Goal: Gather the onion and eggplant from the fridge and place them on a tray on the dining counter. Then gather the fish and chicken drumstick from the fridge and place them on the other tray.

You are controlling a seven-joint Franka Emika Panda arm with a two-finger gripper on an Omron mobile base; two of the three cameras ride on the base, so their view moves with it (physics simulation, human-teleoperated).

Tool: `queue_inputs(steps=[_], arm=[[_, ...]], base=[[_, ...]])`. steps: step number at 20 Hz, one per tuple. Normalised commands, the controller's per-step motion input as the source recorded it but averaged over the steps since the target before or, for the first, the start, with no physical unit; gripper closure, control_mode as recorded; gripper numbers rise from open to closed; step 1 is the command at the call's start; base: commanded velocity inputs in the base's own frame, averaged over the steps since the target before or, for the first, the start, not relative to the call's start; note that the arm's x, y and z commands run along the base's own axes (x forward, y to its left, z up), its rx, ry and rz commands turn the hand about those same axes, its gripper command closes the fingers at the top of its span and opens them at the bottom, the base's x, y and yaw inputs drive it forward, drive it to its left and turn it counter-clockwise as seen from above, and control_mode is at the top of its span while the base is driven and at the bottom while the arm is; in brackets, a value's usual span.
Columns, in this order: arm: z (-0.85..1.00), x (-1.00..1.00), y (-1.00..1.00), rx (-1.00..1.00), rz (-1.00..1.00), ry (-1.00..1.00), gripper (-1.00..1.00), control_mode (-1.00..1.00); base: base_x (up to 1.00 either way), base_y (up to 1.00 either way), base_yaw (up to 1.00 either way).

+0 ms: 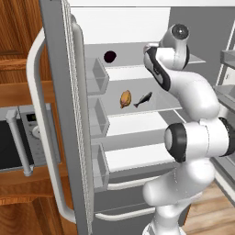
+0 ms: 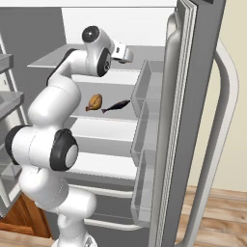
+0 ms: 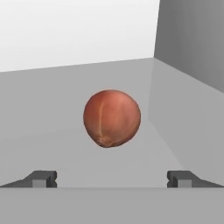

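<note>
Simulated kitchen, fridge (image 1: 137,27) standing wide open with its grey shelves on show, wooden cabinets and a microwave (image 1: 18,137) off to the left side. Nearest thing in the hand view: the pincer (image 3: 112,178), fingertips (image 3: 41,178) spread wide apart with nothing between them, so it's open and empty. Just past them on the upper shelf (image 3: 52,96) sits the onion (image 3: 112,118), reddish-brown and round, lined up pretty much dead centre between the two tips but not touched yet. One shelf down you've got the chicken drumstick (image 1: 125,98) and the fish (image 1: 143,99) lying just beside each other. Dark round thing on the left of the upper shelf is probably the eggplant (image 1: 109,56), hard to be sure.

My guess on handling: the onion is firm and light, but smooth and round, so it'll want to roll or squirt out. I'd go straight in and pinch across the widest part, at the middle, not up near the top.
</note>
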Motion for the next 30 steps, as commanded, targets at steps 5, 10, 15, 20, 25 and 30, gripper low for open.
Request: queue_inputs(steps=[5, 10, 15, 20, 25, 30], arm=[[-0.08, 0.31, -0.03, 0.00, 0.00, 0.00, -1.00, -1.00], [-0.09, 0.23, -0.11, 0.00, 0.00, 0.00, -1.00, -1.00], [-0.07, 0.20, -0.08, 0.00, 0.00, 0.00, -1.00, -1.00], [-0.07, 0.28, -0.01, 0.00, 0.00, 0.00, -1.00, -1.00], [-0.02, 0.29, -0.02, 0.00, 0.00, 0.00, -1.00, -1.00], [0.00, 0.26, -0.05, 0.00, 0.00, 0.00, -1.00, -1.00]], base=[[0.00, 0.00, 0.00], [0.00, 0.00, 0.00], [0.00, 0.00, 0.00], [0.00, 0.00, 0.00], [0.00, 0.00, 0.00], [0.00, 0.00, 0.00]])
